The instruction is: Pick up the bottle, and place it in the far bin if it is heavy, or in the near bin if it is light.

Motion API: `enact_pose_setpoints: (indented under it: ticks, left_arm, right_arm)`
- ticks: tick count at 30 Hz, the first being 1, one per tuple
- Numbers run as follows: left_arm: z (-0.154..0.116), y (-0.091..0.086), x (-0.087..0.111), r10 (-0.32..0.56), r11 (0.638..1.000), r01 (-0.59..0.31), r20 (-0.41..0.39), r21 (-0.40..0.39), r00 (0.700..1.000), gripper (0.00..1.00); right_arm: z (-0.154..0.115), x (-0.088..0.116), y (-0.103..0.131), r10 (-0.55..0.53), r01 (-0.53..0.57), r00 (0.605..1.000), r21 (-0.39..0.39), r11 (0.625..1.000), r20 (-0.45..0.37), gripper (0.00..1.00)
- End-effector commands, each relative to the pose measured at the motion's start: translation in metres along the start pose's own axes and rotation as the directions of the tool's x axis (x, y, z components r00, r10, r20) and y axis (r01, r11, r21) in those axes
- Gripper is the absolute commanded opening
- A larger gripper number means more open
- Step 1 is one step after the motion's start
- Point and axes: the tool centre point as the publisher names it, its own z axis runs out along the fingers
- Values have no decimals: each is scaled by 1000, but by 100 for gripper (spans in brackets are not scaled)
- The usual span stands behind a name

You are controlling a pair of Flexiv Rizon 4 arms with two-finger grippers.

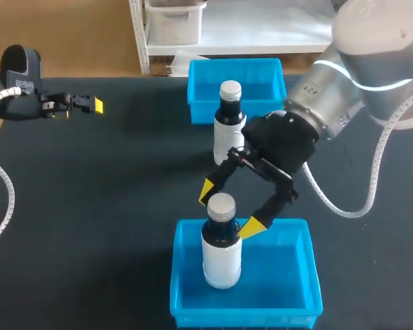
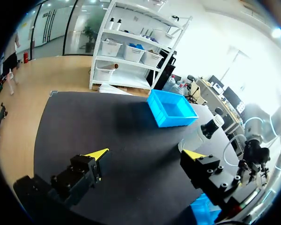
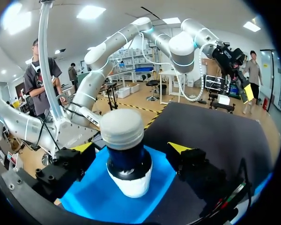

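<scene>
A white bottle with a dark neck and grey cap stands upright in the near blue bin. My right gripper is open, with its yellow tips on either side of the neck. In the right wrist view the bottle sits between the fingers of that gripper, with a gap on each side, and the bin floor lies under it. My left gripper hangs over the table's far left, open and empty.
A second, similar bottle stands upright on the black table just in front of the far blue bin. The left wrist view shows that bin and this bottle ahead of the gripper.
</scene>
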Motion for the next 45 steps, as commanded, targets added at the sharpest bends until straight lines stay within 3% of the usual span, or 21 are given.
enact_pose_setpoints:
  ticks: [1,10,16,22,25,28,45]
  left_arm:
    - [0,0,0,0,1000,0,0,0,1000,100]
    - [0,0,0,0,1000,0,0,0,1000,100]
    - [0,0,0,0,1000,0,0,0,1000,100]
    - [0,0,0,0,1000,0,0,0,1000,100]
    - [0,0,0,0,1000,0,0,0,1000,100]
    - [0,0,0,0,1000,0,0,0,1000,100]
    - [0,0,0,0,1000,0,0,0,1000,100]
  right_arm:
    - [-12,4,11,1,0,1000,53,999,-13,100]
    - [-57,25,6,61,-58,998,186,981,-11,100]
    - [-99,46,-2,134,-124,991,317,940,-10,100]
    - [-130,60,-17,163,-150,987,394,907,-1,100]
    - [-138,60,-20,168,-151,986,403,903,-7,100]
    - [-144,59,-20,215,-210,976,311,927,19,100]
    - [-144,59,-20,215,-210,976,311,927,19,100]
